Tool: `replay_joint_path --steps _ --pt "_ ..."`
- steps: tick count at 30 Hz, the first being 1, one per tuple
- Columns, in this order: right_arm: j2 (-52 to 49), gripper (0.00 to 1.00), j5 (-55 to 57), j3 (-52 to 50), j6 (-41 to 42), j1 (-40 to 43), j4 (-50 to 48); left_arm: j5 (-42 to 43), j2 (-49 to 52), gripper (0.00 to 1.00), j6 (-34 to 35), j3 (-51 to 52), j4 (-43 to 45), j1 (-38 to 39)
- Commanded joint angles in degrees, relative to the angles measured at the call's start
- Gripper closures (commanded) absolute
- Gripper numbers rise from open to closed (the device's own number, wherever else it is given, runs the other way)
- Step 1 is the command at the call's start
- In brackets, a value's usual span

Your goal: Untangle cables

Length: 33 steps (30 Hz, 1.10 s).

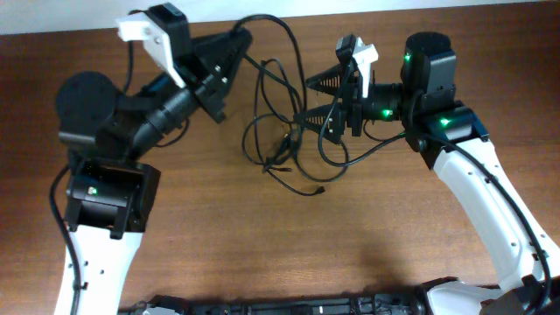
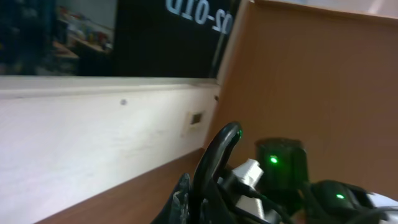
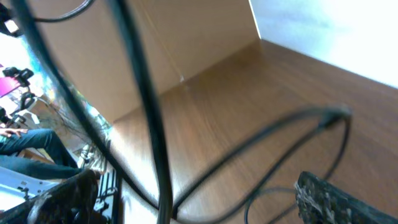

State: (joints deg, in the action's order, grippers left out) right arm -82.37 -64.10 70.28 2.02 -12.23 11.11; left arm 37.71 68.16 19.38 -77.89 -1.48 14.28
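Note:
Thin black cables (image 1: 280, 131) hang tangled in loops above the wooden table (image 1: 262, 245) between my two grippers. My left gripper (image 1: 243, 41) points right from the upper left and is shut on one cable, which runs off its tip in a high loop (image 1: 278, 26). In the left wrist view that cable (image 2: 219, 152) arches up from the shut left gripper (image 2: 205, 205). My right gripper (image 1: 313, 101) faces left at the tangle's right side, open, with cable strands (image 3: 146, 106) passing between its spread fingertips (image 3: 329, 196); the right gripper (image 3: 199, 208) holds nothing.
Loose plug ends (image 1: 322, 189) trail toward the table's middle. A white wall (image 2: 93, 130) and a cardboard panel (image 2: 311, 81) stand behind the table. The right arm's green-lit body (image 2: 280, 168) is close in front of my left gripper.

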Motion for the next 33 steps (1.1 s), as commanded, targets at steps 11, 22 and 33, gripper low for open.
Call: replay_joint_path --steps 11,22,33 --pt "-0.2 0.96 -3.4 0.5 8.7 -1.2 -9.0 -8.5 3.0 0.87 0.3 -0.8 -3.4 3.6" --pt "-0.2 0.96 -8.5 0.5 24.5 -1.2 -25.5 -20.1 7.1 0.01 0.3 -0.8 -21.5 3.5" --pt "-0.2 0.96 -16.1 0.5 27.4 -1.2 -35.7 -6.6 15.7 0.01 14.8 -0.8 -22.9 3.6"
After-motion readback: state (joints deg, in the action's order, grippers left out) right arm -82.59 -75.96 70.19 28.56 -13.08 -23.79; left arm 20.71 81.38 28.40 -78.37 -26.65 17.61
